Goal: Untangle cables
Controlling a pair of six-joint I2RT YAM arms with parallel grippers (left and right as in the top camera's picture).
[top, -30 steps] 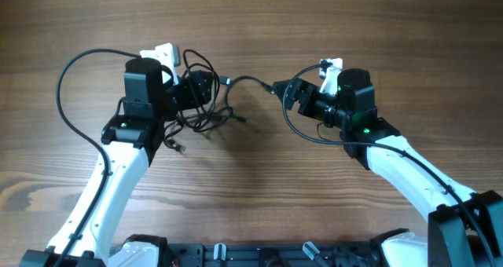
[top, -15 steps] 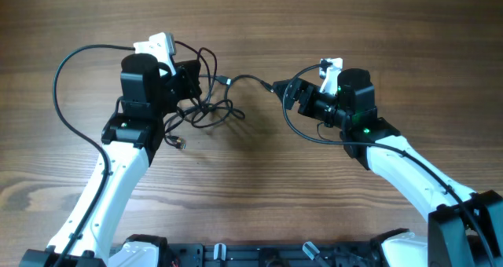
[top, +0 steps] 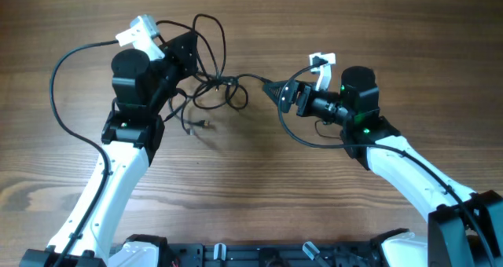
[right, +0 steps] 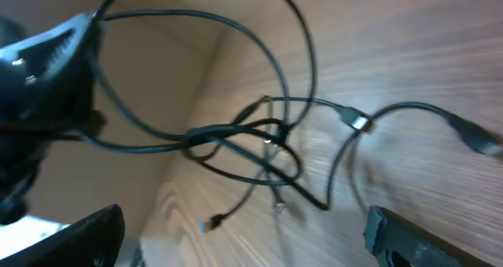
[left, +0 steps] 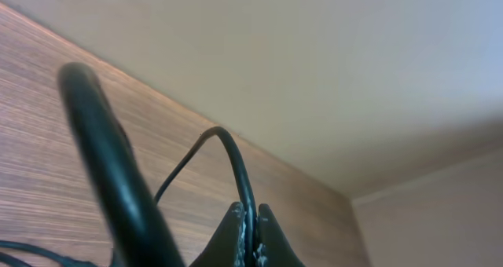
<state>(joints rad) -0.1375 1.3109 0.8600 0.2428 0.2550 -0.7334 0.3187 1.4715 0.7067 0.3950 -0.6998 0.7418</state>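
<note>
Now higher: left tool (left: 250,232), cables (right: 236,132).

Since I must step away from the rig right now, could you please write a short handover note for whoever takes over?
Left gripper: shut on one cable, tilted upward.
Right gripper: open and empty, close to a plug end.
Cables: the tangle lies between the two arms, with loops pulled up toward the left gripper. A silver-tipped end trails over the table.
Done: one strand gripped.
Left: nothing is separated yet, so all the untangling remains.
</note>
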